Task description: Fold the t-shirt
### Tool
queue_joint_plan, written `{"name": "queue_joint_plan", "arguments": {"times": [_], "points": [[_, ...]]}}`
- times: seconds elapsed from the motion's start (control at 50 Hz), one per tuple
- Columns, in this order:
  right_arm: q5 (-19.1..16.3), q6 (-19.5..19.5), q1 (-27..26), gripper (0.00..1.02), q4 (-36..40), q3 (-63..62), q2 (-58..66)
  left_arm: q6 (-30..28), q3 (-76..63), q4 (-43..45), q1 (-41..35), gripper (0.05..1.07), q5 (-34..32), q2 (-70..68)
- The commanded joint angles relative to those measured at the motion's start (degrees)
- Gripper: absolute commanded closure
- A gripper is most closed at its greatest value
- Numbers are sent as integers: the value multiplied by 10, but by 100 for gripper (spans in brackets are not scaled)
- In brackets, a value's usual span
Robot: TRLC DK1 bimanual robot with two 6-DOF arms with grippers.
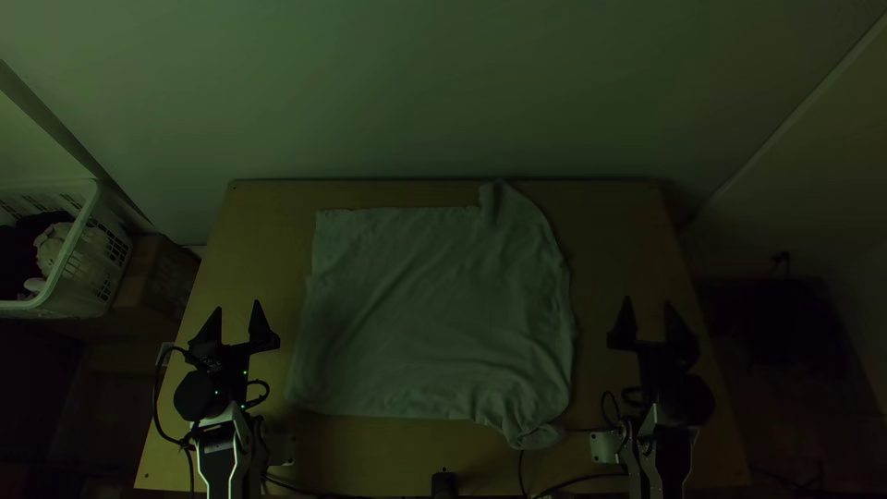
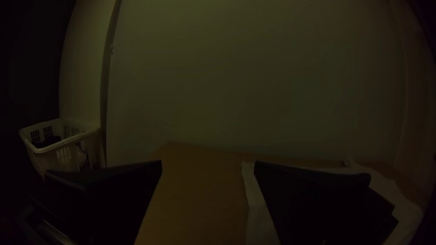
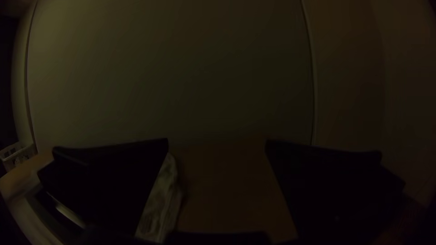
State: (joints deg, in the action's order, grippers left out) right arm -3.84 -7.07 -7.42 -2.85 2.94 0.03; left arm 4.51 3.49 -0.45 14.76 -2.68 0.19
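- T-shirt (image 1: 434, 305), one, pale and apparently plain; spread over the middle of the worktop (image 1: 624, 222) as a broad, roughly four-sided piece.
- Surface: low creases throughout; the far edge fairly straight from the far left corner, then a small tab of cloth jutting outward toward the right.
- Right side: rounded and rippled, with a bunched lobe at the near right corner, pointing toward the worktop's near edge.
- Left side: slightly uneven, slanting outward to the near left corner. Collar: cannot be made out; nor can the number of layers.
- Left claw (image 1: 237, 307): fingers wide apart, holding nothing; just beside the shirt's left edge, apart from it.
- Right claw (image 1: 647, 302): likewise spread wide, with nothing in its grip; to the right of the shirt, a little farther from the cloth than its left counterpart.
- Position overall: shirt between the two claws, its far part reaching beyond both sets of fingertips, its near edge closer to the arms' bases.
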Motion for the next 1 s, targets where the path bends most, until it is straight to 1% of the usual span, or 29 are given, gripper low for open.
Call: {"name": "queue_joint_plan", "arguments": {"times": [0.0, 0.1, 0.22, 0.44, 0.72, 0.86, 0.98], "points": [[6, -10, -8, 4, -36, 40, -2, 13, 17, -33, 6, 9, 1, -3], [7, -8, -16, 4, -78, 63, 19, 10, 38, -35, 10, 10, 1, -2], [7, -8, -16, 4, -98, 122, 100, 4, 64, -25, 5, 10, 1, 14], [7, -6, -16, 4, -138, 227, 244, 1, 162, 4, 4, 10, 1, 142], [7, -5, -16, 4, -138, 358, 393, 8, 352, 6, -3, 9, 1, 343], [7, -6, -6, 4, -137, 415, 461, 7, 434, 5, -12, 10, 1, 434], [7, -6, 7, 4, -116, 475, 524, 8, 504, -10, -24, 10, 1, 509]]}}
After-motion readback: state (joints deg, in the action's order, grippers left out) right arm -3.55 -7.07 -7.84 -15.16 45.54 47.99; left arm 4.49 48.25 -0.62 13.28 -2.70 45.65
